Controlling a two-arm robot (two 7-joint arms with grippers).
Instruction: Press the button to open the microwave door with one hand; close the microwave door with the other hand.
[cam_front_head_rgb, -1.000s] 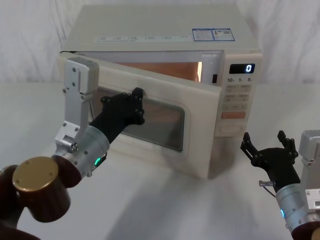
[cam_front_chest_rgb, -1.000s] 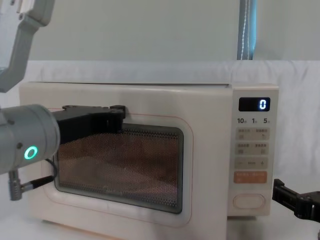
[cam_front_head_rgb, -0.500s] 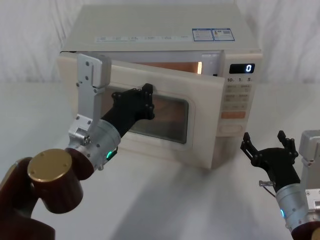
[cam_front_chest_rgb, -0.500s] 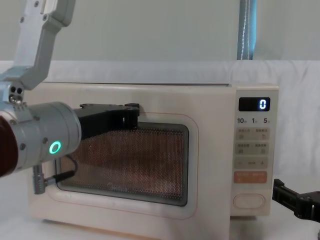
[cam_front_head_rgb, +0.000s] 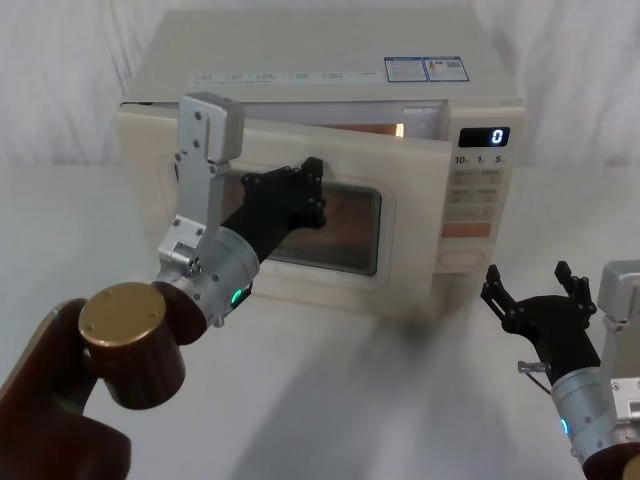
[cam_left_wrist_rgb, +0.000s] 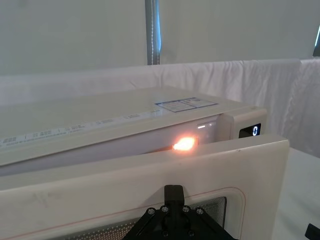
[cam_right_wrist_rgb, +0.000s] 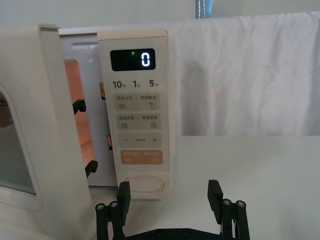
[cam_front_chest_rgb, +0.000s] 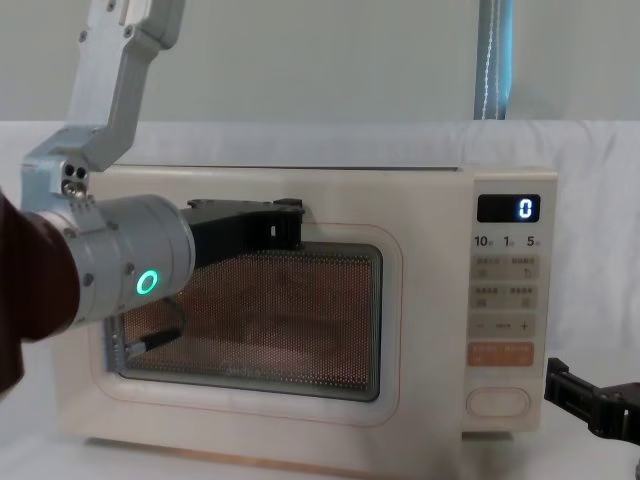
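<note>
The left hand, grip state unclear, presses the nearly closed microwave door. It could slide off the glass, leaving the door unlatched. The right hand waits splayed.

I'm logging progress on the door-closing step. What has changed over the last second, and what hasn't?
The left claw, pressed against the microwave door, has pushed it from wide ajar to nearly shut; a lit gap remains at its free edge. Nothing was grasped or released. The right claw stayed open above the table, in front of and to the right of the button, and the display still reads 0.
</note>
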